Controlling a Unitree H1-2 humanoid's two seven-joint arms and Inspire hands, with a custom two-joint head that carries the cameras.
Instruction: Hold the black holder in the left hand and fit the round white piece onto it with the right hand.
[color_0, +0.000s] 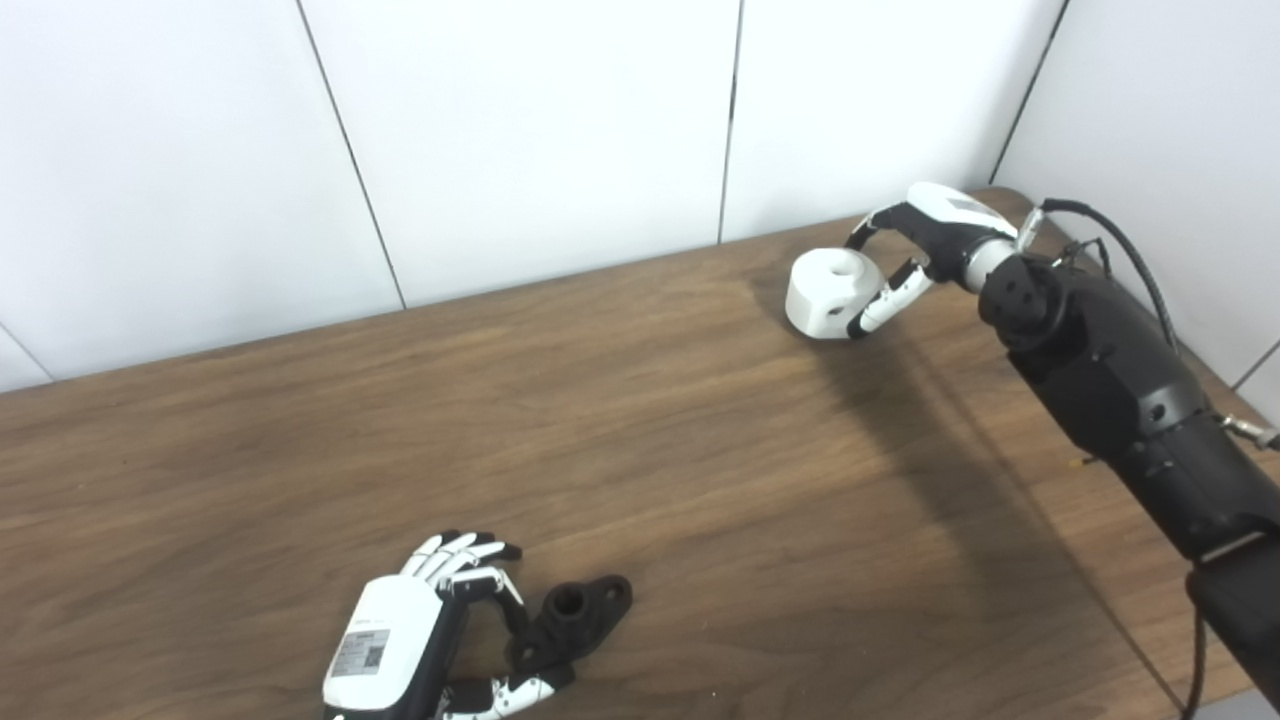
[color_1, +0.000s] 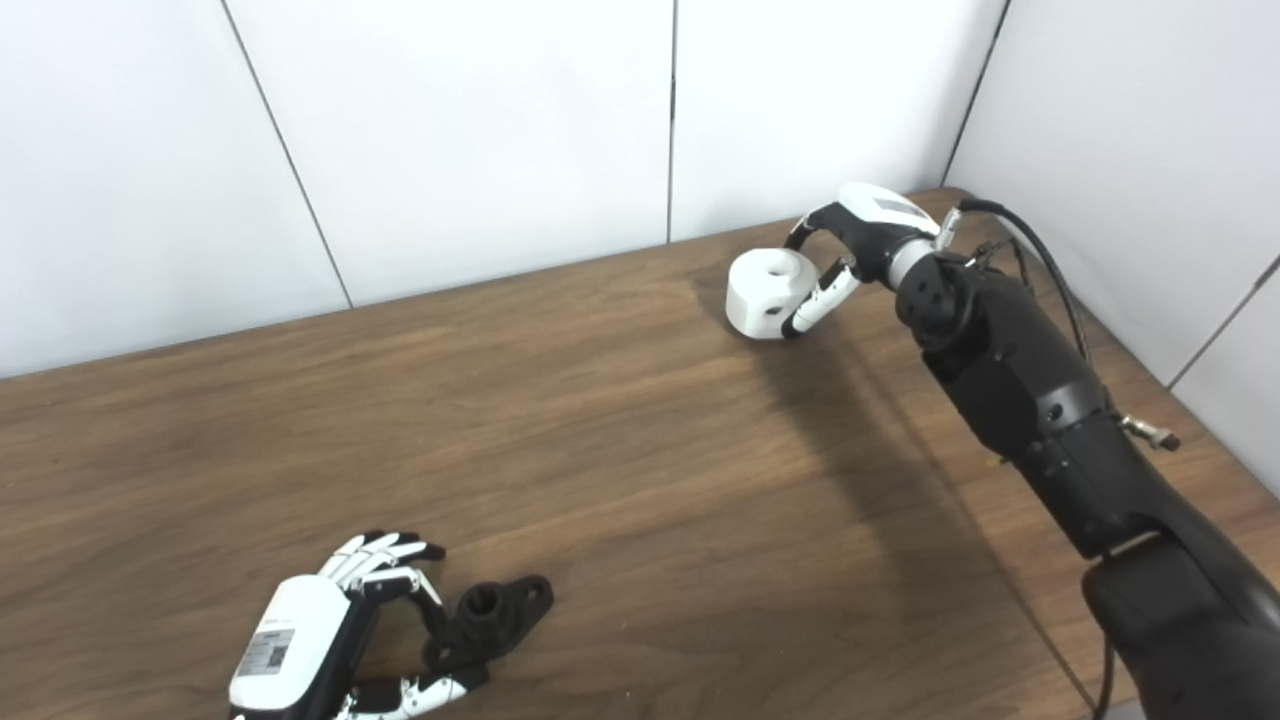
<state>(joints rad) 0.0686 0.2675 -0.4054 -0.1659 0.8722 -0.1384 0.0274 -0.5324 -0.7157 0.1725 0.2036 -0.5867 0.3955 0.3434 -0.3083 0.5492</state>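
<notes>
At the bench's (color_0: 700, 450) two o'clock, the right hand (color_0: 920, 250) has its fingers (color_0: 890, 300) curled around the round white piece (color_0: 832, 292). At seven o'clock, the left hand (color_0: 420, 630) pinches the black holder (color_0: 572, 620). Both grasps should be firm before lifting, I judge, with the bore kept facing the holder.

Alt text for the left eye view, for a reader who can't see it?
The right hand cups the round white piece at the wooden table's far right. At the near left, the left hand curls around the black holder, which lies on the table.
</notes>
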